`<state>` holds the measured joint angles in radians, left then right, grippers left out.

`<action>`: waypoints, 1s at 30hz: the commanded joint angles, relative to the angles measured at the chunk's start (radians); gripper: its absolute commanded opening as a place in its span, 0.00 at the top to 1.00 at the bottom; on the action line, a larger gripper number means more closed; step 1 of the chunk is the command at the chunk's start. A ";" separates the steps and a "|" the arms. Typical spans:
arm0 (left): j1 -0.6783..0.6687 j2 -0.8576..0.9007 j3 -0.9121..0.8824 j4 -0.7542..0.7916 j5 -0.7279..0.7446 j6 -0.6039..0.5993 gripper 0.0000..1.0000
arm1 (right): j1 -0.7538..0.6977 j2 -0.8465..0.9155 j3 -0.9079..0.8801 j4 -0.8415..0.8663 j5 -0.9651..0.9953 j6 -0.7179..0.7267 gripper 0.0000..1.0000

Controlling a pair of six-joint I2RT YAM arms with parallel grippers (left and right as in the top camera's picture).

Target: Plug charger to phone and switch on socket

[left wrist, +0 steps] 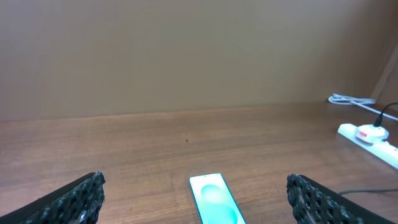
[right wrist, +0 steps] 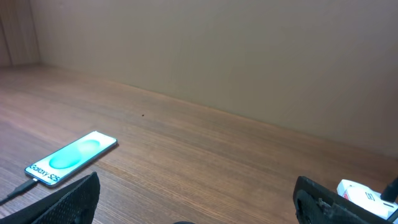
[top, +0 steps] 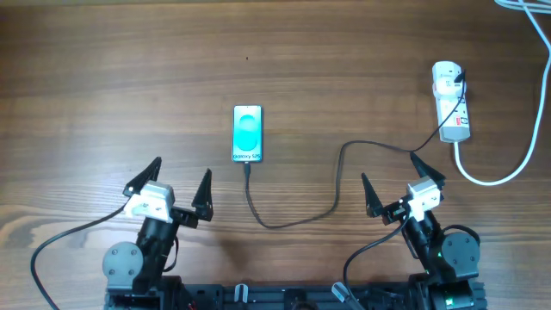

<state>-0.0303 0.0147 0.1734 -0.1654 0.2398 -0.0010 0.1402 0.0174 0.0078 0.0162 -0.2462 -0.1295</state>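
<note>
At the near edge of the brown wood-grain desk (top: 103, 77), the left gripper (top: 181, 168) and right gripper (top: 388, 168) each stand with fingers spread wide, holding nothing. Just beyond and between them lies the small teal-screened rectangular phone (top: 247, 133). The thin black charger cable (top: 284, 226) meets its near end and loops right. At the far right sits the white oblong power strip socket (top: 450, 102), its thick white cord (top: 495, 183) curling edgeward. Open wood spreads left. Only the wrist views show the plain beige wall (left wrist: 186, 50).
</note>
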 commanded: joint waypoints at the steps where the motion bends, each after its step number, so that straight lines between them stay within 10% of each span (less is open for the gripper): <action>1: 0.000 -0.012 -0.023 0.006 -0.006 0.024 0.00 | -0.004 -0.013 -0.003 0.005 0.002 -0.002 0.00; 30: 0.001 -0.012 -0.162 0.099 -0.021 0.016 0.00 | -0.004 -0.013 -0.003 0.005 0.002 -0.002 0.00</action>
<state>-0.0307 0.0139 0.0223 -0.0723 0.2321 0.0063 0.1402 0.0174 0.0078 0.0162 -0.2462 -0.1295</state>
